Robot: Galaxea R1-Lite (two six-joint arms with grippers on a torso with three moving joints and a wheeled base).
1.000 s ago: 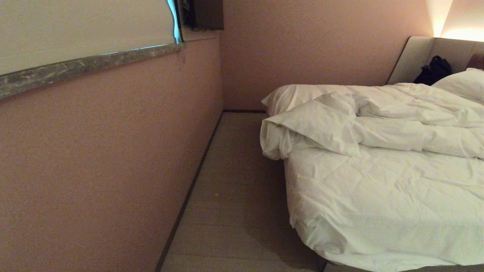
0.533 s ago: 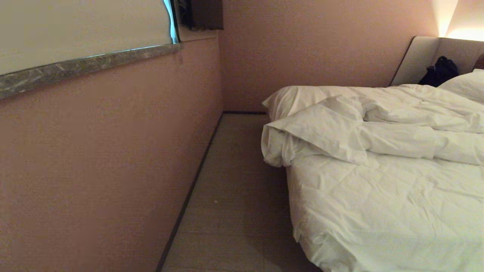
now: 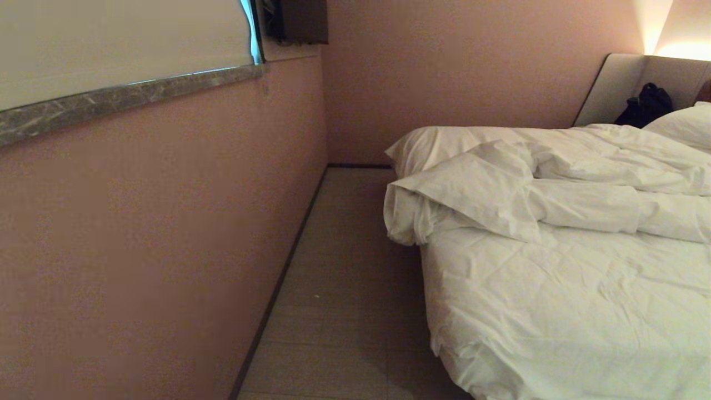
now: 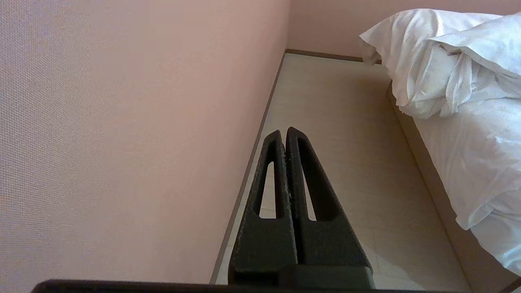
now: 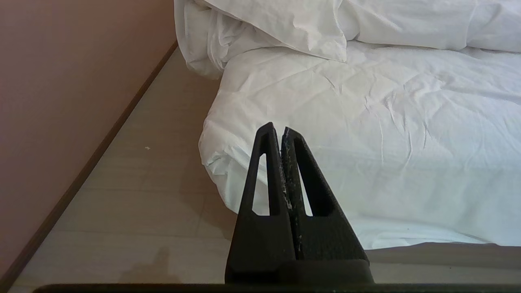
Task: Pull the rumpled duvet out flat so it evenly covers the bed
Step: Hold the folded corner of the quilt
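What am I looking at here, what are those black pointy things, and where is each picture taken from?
It is a two-armed robot beside a bed. The wide picture comes from its head camera; the other two come from cameras on its wrists. The black wedges are its grippers: the left gripper over the floor by the wall, the right gripper before the bed's near corner. Both are shut and hold nothing. The white duvet lies bunched across the bed, near a pillow.

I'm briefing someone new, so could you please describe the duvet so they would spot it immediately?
Start at the bed along the right. Across its middle lies the duvet, a thick white bundle folded over itself. Unlike the flat sheet in front and the pillow behind, it is puffy and rumpled.
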